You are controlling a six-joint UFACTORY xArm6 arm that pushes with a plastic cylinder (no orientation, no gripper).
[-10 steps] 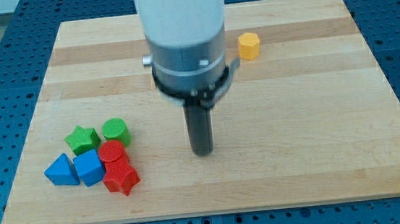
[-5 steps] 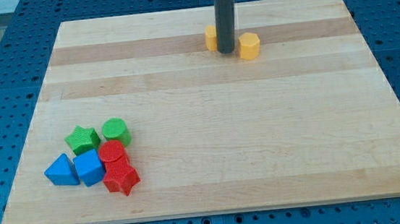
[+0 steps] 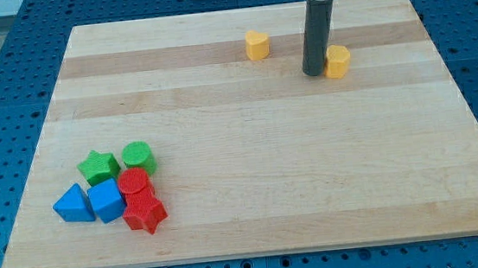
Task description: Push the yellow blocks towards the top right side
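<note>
Two yellow blocks lie near the view's top. One yellow block [image 3: 256, 45] sits at the top middle, apart from the rod. The other yellow block [image 3: 337, 60] lies to its right and a little lower. My tip [image 3: 314, 73] stands right against the left side of that second yellow block, partly hiding its left edge. The dark rod rises from there to the view's top edge.
At the view's lower left a cluster lies together: a green star [image 3: 98, 167], a green cylinder [image 3: 138, 155], a blue triangle [image 3: 72, 204], a blue block [image 3: 105, 200], a red cylinder [image 3: 135, 183] and a red star [image 3: 145, 215]. The wooden board [image 3: 253, 193] ends near all four view edges.
My tip moved right and slightly down from between the two yellow blocks. The right yellow block shifted to the right and a little down with it. The left yellow block stayed.
</note>
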